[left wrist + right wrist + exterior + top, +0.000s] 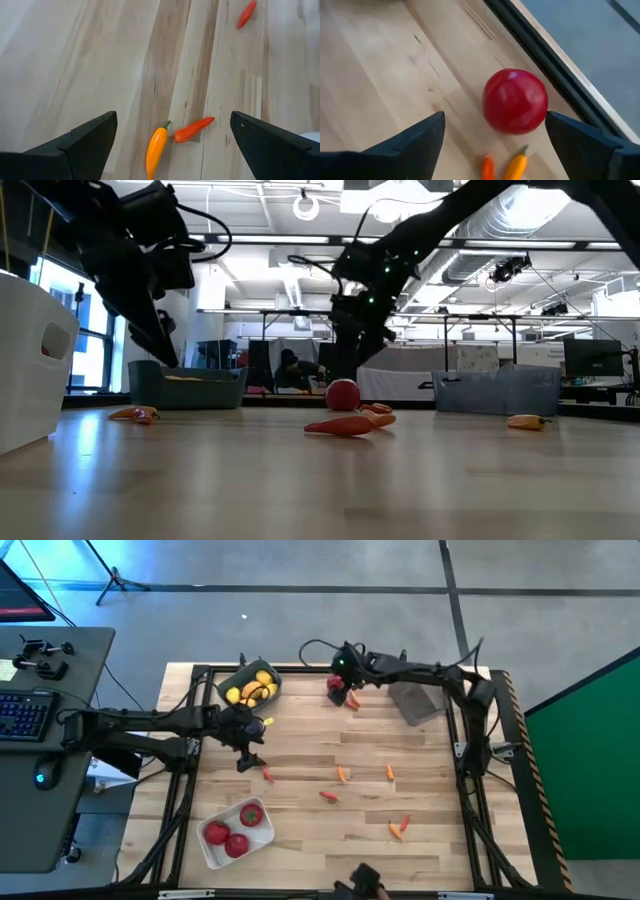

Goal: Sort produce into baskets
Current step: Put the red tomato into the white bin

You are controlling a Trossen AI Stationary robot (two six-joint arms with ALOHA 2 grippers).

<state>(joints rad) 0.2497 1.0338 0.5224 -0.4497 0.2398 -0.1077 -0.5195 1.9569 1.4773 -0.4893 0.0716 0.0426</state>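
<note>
Near the table's far edge, our right gripper [492,137] hangs spread wide just above the red fruit [515,101], which lies between and slightly ahead of its fingertips; two small peppers [505,166] sit just beside it. Our left gripper [172,135], also wide, hovers mid-table.

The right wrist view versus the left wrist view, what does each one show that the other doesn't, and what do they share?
Only the right wrist view shows a round red fruit beside the table's dark edge frame, inside the open right gripper. Only the left wrist view shows an orange-red pepper piece touching a yellow-orange pepper between the open left gripper's fingers, plus a red pepper piece farther off. Both show the light wooden tabletop.
</note>
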